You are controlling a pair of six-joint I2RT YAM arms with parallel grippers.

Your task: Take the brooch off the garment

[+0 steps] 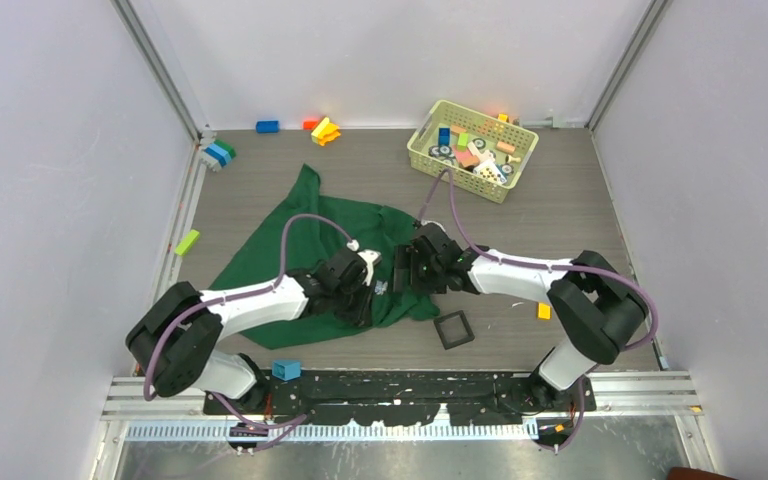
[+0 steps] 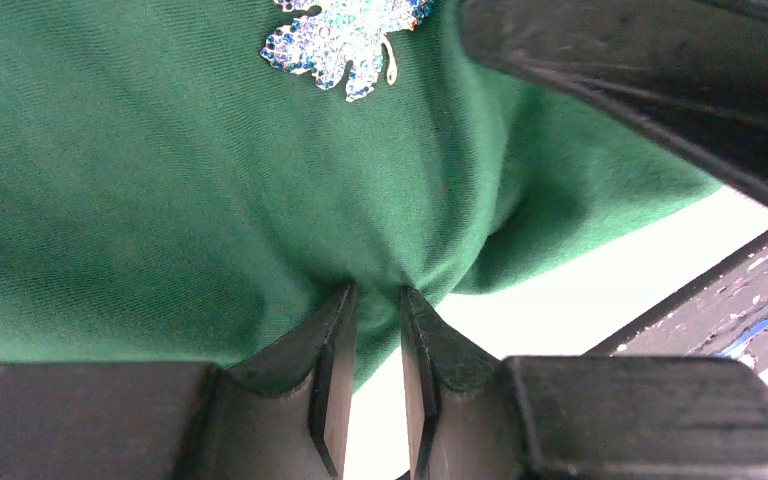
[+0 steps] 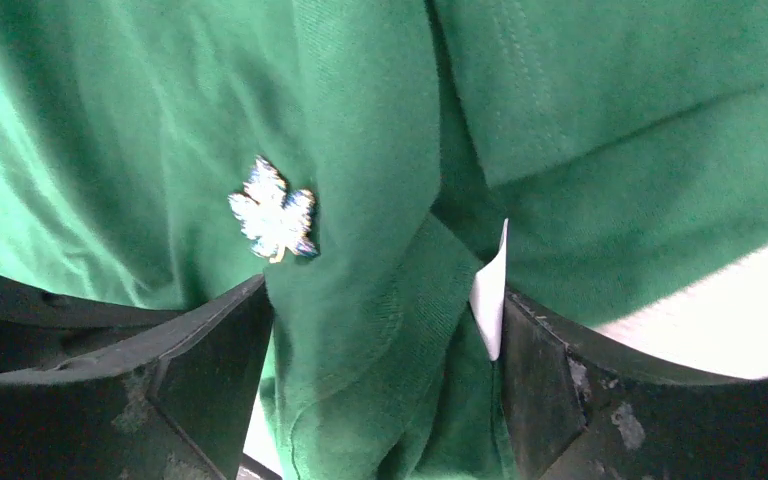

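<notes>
The dark green garment (image 1: pixel 290 255) lies crumpled on the table, left of centre. The brooch (image 1: pixel 380 287), a tiny pale sparkly leaf, is pinned near its right edge. It also shows in the left wrist view (image 2: pixel 345 40) and in the right wrist view (image 3: pixel 273 222). My left gripper (image 2: pixel 375 295) is shut on a fold of the garment (image 2: pixel 160 200) just below the brooch. My right gripper (image 3: pixel 385 330) is open. Its fingers straddle a thick fold of the garment (image 3: pixel 380 250) with a white label (image 3: pixel 490 290), and the brooch sits just above its left finger (image 3: pixel 210 380). Both grippers meet at the garment's right edge (image 1: pixel 390 280).
A small black square tray (image 1: pixel 453 329) lies just right of the garment. A pale green basket (image 1: pixel 425 155) of toys stands at the back right. Loose blocks lie about: blue (image 1: pixel 286 369) near the front, orange (image 1: pixel 544 311) on the right, green (image 1: pixel 187 242) on the left, and several at the back.
</notes>
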